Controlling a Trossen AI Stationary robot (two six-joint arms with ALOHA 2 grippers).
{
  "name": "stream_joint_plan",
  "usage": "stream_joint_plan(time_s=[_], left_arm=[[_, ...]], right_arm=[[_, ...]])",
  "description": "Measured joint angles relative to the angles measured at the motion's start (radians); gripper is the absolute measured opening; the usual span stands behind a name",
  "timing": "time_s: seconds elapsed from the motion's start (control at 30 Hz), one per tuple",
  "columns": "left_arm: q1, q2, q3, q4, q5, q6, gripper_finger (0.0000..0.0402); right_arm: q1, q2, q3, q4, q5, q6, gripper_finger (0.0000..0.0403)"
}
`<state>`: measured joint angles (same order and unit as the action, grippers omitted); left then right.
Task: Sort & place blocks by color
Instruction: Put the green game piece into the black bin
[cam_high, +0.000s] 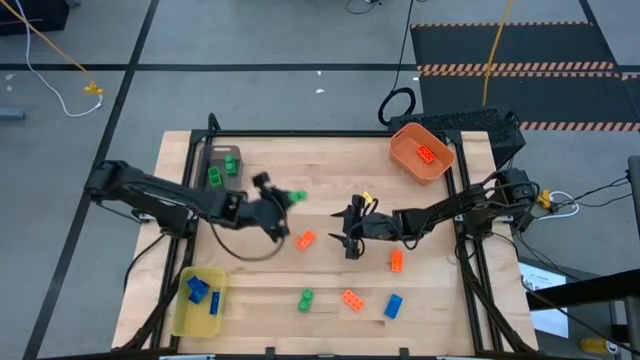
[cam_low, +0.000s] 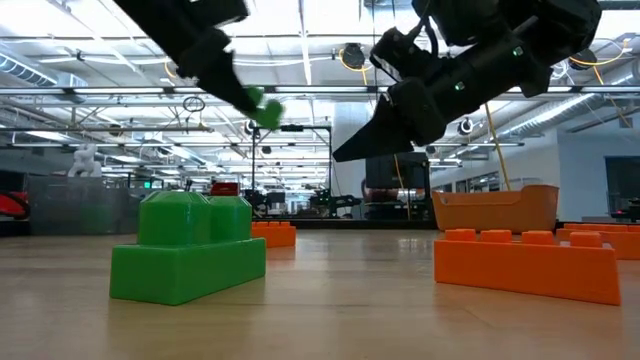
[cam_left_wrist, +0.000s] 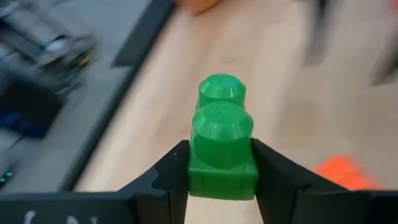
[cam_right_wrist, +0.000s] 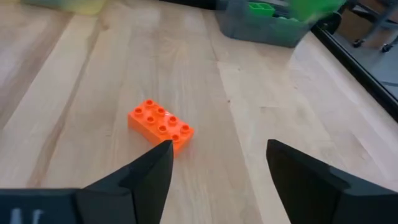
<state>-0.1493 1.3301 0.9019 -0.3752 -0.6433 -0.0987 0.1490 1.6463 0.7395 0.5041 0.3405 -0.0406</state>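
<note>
My left gripper (cam_high: 287, 207) is shut on a green block (cam_left_wrist: 221, 134), held in the air over the table's middle left; the block also shows in the low view (cam_low: 265, 108). My right gripper (cam_high: 350, 238) is open and empty above the table's middle. An orange block (cam_right_wrist: 160, 126) lies flat on the table just ahead of its fingers, and shows in the high view too (cam_high: 305, 239). More blocks lie on the near part of the table: green (cam_high: 306, 298), orange (cam_high: 352, 299), blue (cam_high: 393, 305) and orange (cam_high: 396, 261). My left gripper pinches the green block between its two fingers, which sit on two opposite side faces (cam_left_wrist: 194, 169) at the block's base. The studs point toward the wrist camera. The block is lifted clear of the table.
A grey bin (cam_high: 207, 157) with green blocks stands at the far left. A yellow bin (cam_high: 180, 312) with blue blocks stands at the near left. An orange bin (cam_high: 408, 160) with an orange block stands at the far right. Bare wood lies between them.
</note>
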Motion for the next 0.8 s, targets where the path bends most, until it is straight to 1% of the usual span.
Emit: stream_joint_plan(time_s=[0.1,0.17,0.33,0.43,0.53,0.7,0.8], left_arm=[[0.057,-0.080,0.001,-0.174,-0.094,-0.104,0.0137],[0.101,-0.121,0.000,-0.300,-0.127,-0.198,0.0137],[0.215,-0.181,0.000,-0.608,-0.152,-0.461,0.0137],[0.264,-0.186,0.000,-0.743,-0.151,-0.565,0.0137],[0.305,-0.186,-0.002,-0.812,-0.151,-0.620,0.0137],[0.385,-0.185,-0.051,-0.827,-0.150,-0.641,0.0146],[0.439,-0.185,-0.103,-0.824,-0.122,-0.644,0.0147]], right_arm=[[0.000,0.000,0.000,0.000,0.000,0.000,0.0252],[0.001,0.000,0.000,0.000,-0.001,0.000,0.0252],[0.001,0.000,0.000,-0.002,-0.001,0.002,0.0253],[0.001,0.000,0.000,-0.003,-0.001,0.003,0.0253],[0.001,0.000,0.000,-0.004,-0.001,0.006,0.0253],[0.001,0.000,0.000,-0.001,-0.001,0.011,0.0253],[0.001,0.000,0.000,-0.001,-0.001,0.014,0.0253]])
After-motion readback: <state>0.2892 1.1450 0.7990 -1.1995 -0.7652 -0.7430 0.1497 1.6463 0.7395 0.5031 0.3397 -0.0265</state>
